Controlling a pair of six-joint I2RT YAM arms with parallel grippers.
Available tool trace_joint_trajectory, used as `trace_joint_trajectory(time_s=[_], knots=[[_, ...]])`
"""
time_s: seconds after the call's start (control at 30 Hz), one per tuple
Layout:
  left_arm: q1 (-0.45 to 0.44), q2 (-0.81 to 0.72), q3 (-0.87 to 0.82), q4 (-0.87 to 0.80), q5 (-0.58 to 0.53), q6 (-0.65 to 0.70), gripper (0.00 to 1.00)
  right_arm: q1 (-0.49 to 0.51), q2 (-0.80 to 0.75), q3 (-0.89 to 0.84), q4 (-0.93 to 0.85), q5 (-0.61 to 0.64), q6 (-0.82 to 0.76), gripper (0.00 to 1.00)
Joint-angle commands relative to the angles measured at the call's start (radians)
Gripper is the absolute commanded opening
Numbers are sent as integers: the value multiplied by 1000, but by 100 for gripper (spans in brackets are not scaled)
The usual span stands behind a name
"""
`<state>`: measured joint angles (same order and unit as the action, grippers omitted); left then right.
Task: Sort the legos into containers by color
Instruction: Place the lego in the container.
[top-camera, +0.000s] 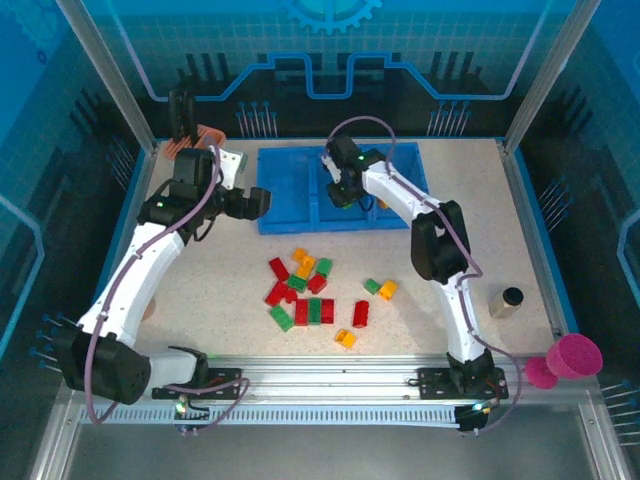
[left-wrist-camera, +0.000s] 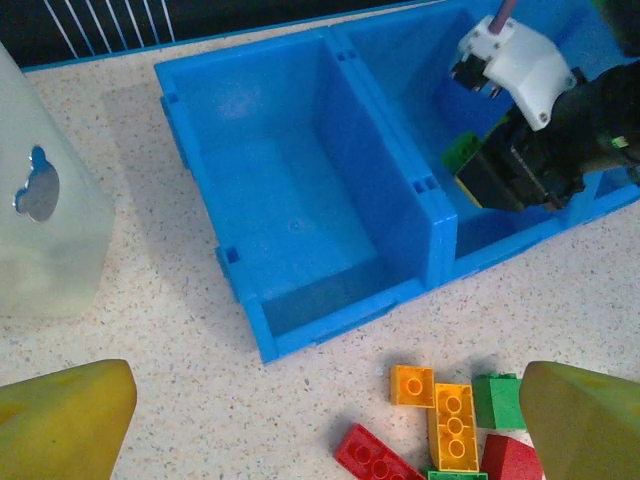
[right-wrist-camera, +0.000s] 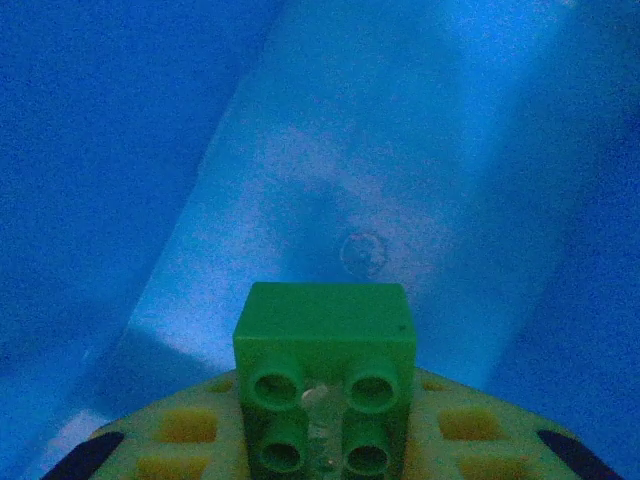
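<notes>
Green plastic brick (right-wrist-camera: 325, 385) clamped in my right claw (top-camera: 345, 192) over the blue plastic tray (top-camera: 290, 185); left claw (top-camera: 255, 203) apart, mid-worktop brick pile (top-camera: 310, 290) unsorted.

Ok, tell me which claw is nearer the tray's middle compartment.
Right. The right claw is in the middle compartment, shut on a green lego; the left claw hangs open off the tray's left front corner.
</notes>
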<state>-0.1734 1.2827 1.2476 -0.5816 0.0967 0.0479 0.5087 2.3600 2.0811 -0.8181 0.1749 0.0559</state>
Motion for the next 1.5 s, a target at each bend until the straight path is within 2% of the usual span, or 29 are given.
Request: trace_joint_trajectory(time_s=[0.0,0.2,0.4,0.67,0.87,1.13,1.47], knots=[[-3,32,-5,33,-32,-59,99,12,47,49,2,-12,-15,33],[-5,106,-11,-40,-87,-208,99,13,56,53,3,0,-33,39],[-23,108,-140,-35,-79,-385,94,13,-18,31,40,-10,-50,47],[-159,151,-297,13,-101,-614,91,10,-91,36,74,-49,-40,53],[-206,188,-369,86,-126,-757,88,10,-169,4,111,-75,-20,54],[-231,280,-366,148,-131,-868,85,10,-302,-114,173,-99,-11,55],[-246,386,-321,137,-152,-886,80,1,-434,-296,244,-84,-12,55]])
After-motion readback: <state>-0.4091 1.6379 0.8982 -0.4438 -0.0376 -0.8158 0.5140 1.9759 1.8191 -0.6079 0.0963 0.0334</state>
